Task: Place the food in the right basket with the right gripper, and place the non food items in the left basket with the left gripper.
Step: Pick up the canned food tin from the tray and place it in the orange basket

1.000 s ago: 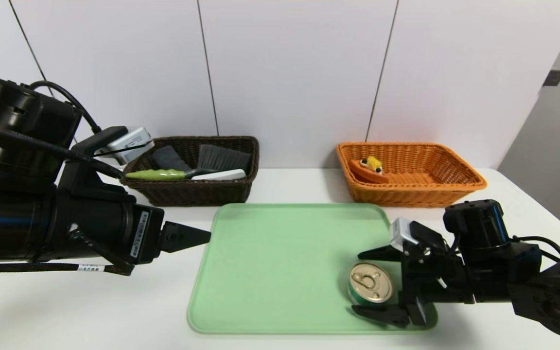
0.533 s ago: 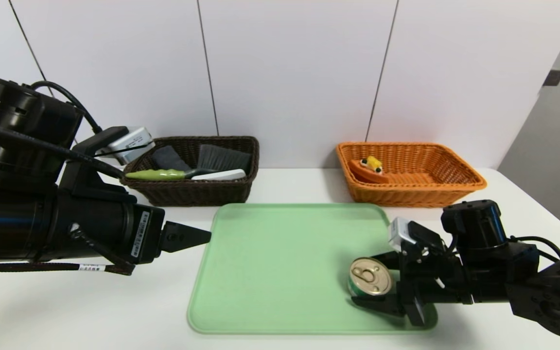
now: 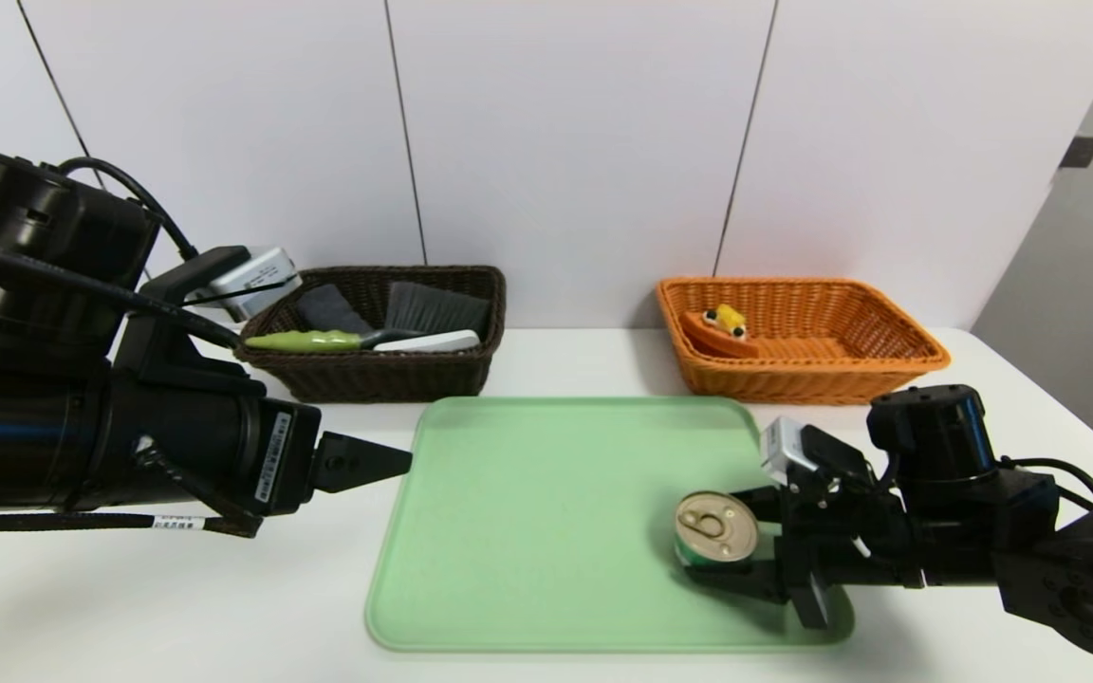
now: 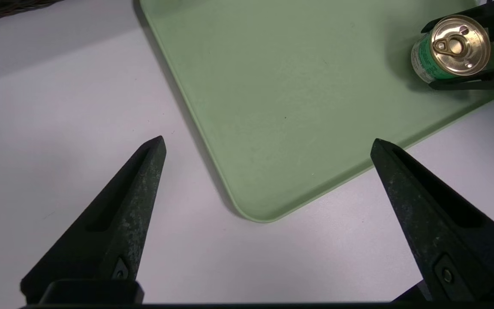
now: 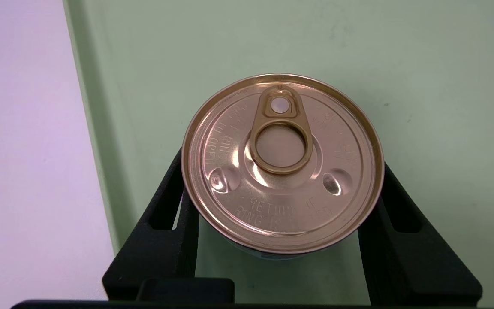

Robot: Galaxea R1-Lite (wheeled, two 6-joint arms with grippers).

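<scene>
One can (image 3: 716, 541) stands upright between the fingers of the right claw (image 3: 731, 545), its short axis vertical and its gold pull-tab lid facing up. The right wrist view shows both fingers (image 5: 174, 214) pressed against the can's sides, so the claw is clenched on it, at the near right part of the single green tray (image 3: 527, 531) on the white desk (image 3: 176, 607). The left claw (image 4: 268, 146) hangs spread wide and holding nothing, beyond the tray's left edge, well apart from the can. Two baskets stand farther back: a brown basket (image 3: 385, 379) behind the left claw, holding a brush (image 3: 433, 308) and a green-handled tool (image 3: 309, 340), and an orange basket (image 3: 888, 365) behind the right claw, holding one toy food (image 3: 719, 332).
</scene>
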